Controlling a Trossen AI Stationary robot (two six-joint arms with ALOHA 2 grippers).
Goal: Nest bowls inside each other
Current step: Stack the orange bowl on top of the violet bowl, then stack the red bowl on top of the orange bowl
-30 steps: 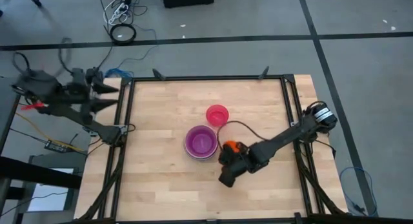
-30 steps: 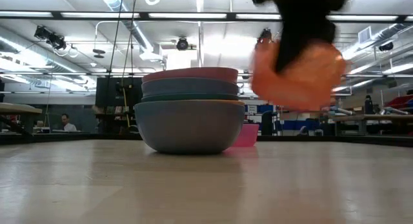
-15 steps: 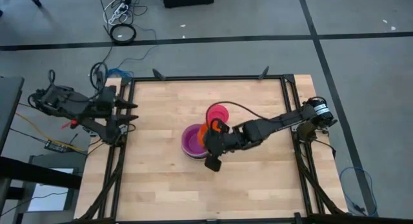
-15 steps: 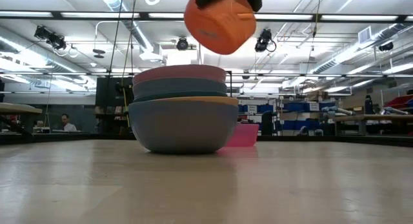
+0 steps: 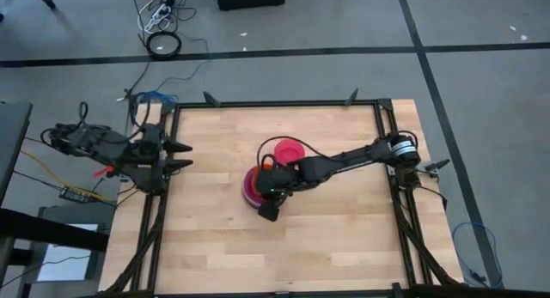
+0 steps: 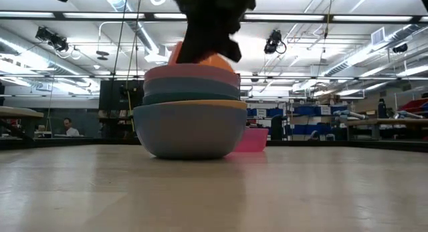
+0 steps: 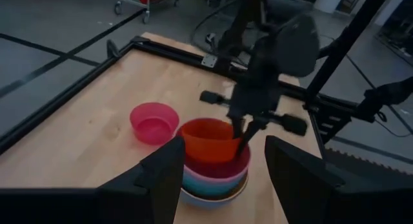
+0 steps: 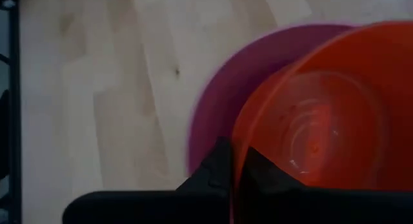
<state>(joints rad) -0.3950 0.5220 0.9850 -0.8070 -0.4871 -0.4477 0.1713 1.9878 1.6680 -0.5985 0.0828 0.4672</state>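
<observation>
Bowls sit stacked near the middle of the table [image 5: 344,238]: we count a grey-blue one at the bottom, then a yellow rim, teal, blue and pink layers in the low view, and we take that nest as our landmark. Our right gripper [image 5: 268,188] hangs directly over the stack [image 6: 190,118], its fingers pinched shut on the rim of the red-orange bowl [image 7: 208,139], which sits tilted in the mouth of the purple bowl [image 8: 227,95]. Whether it already touches the purple one we cannot quite tell. The small magenta bowl [image 5: 288,151] stands alone just beside the stack, toward the table's far edge. Our left gripper [image 5: 176,155] waits well apart from the stack at the table's left rail, fingers spread wide, holding nothing.
</observation>
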